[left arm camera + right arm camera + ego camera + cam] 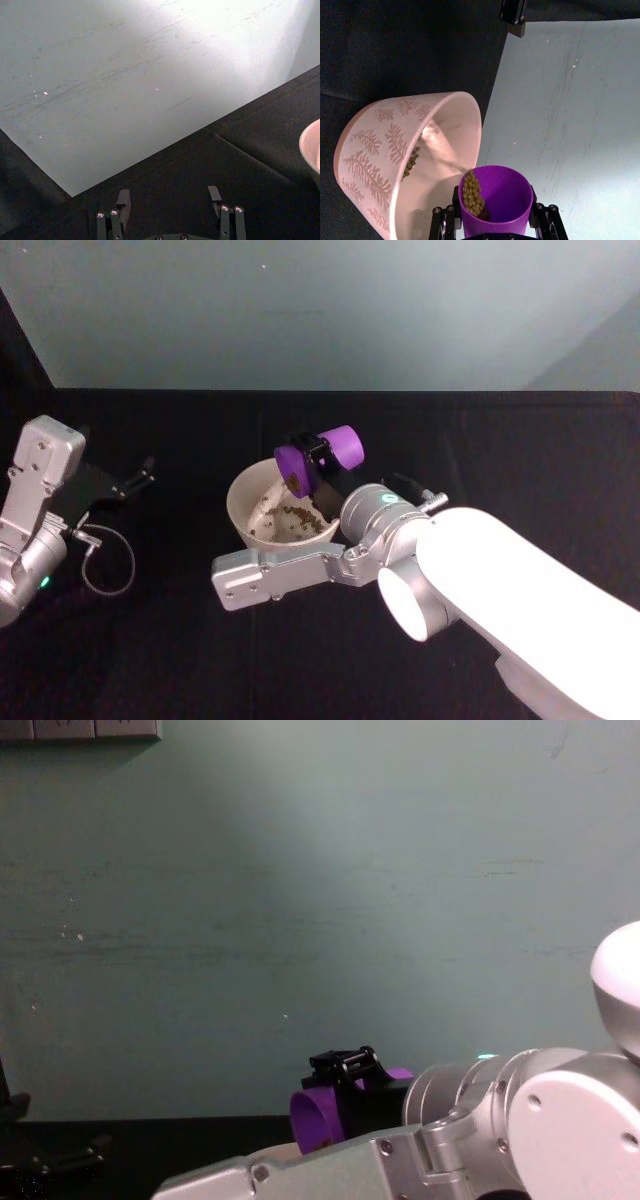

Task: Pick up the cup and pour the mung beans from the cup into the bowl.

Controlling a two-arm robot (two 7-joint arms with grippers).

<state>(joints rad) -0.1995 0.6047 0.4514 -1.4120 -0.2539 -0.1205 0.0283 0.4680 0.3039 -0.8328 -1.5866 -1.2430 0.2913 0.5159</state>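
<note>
My right gripper point(318, 455) is shut on the purple cup point(320, 458), holding it tipped on its side over the bowl point(245, 502). Mung beans point(472, 192) lie heaped at the cup's lower lip in the right wrist view, where the cup point(495, 200) sits between the fingers. More mung beans point(290, 520) lie on the bottom of the cream bowl point(395, 165), which has a leaf pattern outside. The cup point(320, 1115) also shows in the chest view behind my right forearm. My left gripper point(135, 480) stays open over the black table at the left, apart from the bowl; the left wrist view shows its fingertips point(170, 197) spread.
The black tabletop point(520, 460) ends at a pale grey-green wall point(320, 310) behind. A looped cable point(105, 560) hangs by the left arm. My right forearm point(290, 575) lies across the front of the bowl.
</note>
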